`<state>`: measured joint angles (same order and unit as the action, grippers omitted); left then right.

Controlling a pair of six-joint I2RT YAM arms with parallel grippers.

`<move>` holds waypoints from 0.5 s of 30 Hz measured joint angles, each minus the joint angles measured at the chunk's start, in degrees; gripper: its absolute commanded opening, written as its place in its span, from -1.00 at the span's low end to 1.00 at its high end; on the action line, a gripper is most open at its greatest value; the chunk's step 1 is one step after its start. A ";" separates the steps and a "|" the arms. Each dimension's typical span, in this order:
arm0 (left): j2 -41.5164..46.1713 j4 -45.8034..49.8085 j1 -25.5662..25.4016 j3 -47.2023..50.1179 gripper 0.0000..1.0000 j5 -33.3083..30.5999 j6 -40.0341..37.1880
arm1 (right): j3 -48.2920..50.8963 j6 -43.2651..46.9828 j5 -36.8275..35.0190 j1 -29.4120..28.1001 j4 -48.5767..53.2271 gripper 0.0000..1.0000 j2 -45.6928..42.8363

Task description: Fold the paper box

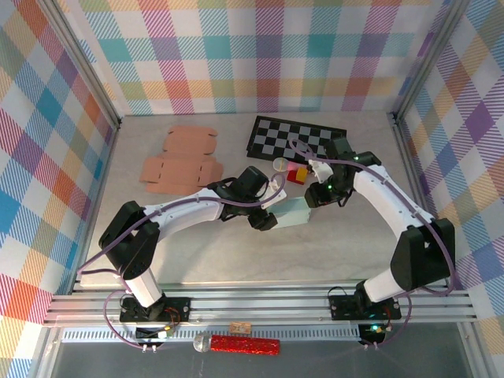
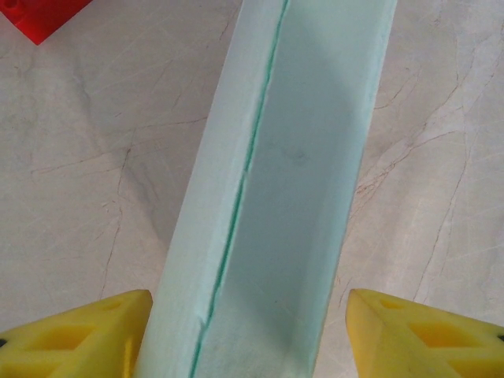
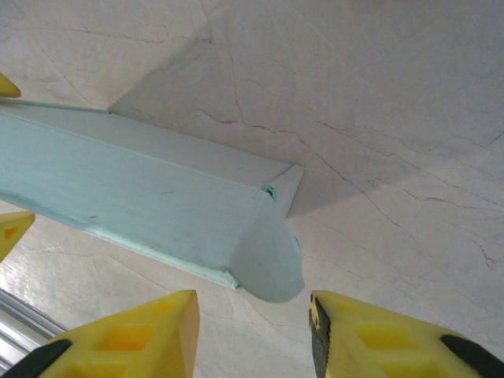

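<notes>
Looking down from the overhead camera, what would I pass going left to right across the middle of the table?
Flat brown cardboard cutout → left gripper → pale green paper box → right gripper.

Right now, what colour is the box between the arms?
Pale mint green box, clearest in left wrist view.
</notes>
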<state>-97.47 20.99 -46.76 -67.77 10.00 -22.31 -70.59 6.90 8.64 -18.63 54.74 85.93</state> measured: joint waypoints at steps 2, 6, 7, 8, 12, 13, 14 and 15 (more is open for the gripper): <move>-0.02 0.02 0.00 0.00 0.29 0.00 0.00 | -0.20 0.09 -0.46 -0.52 -0.02 -0.32 0.98; -0.31 0.02 0.00 -0.04 0.28 0.00 0.00 | -0.24 0.09 -1.68 -1.36 0.00 -0.37 1.70; -0.39 0.02 0.00 -0.07 0.29 0.00 0.00 | -0.33 0.11 -1.95 -1.53 0.07 -0.39 1.68; -0.48 0.02 0.00 -0.13 0.28 0.00 0.00 | -0.50 0.15 -2.27 -1.66 0.20 -0.40 1.70; -0.66 0.04 0.00 -0.46 0.28 0.00 -0.02 | -1.51 0.28 -3.13 -1.73 0.37 -0.48 1.70; -0.68 0.09 0.00 -0.55 0.28 0.02 -0.02 | -1.75 0.31 -3.32 -1.81 0.42 -0.50 1.73; -0.74 0.09 0.00 -0.66 0.27 0.04 -0.02 | -1.99 0.33 -3.52 -1.86 0.42 -0.53 1.79; -0.79 0.09 0.00 -0.74 0.27 0.07 -0.02 | -2.16 0.46 -3.65 -1.92 0.39 -0.55 1.81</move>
<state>-98.26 21.08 -46.76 -68.51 10.07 -22.33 -72.75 7.35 4.99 -20.56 55.13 87.74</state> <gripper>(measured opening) 0.638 0.242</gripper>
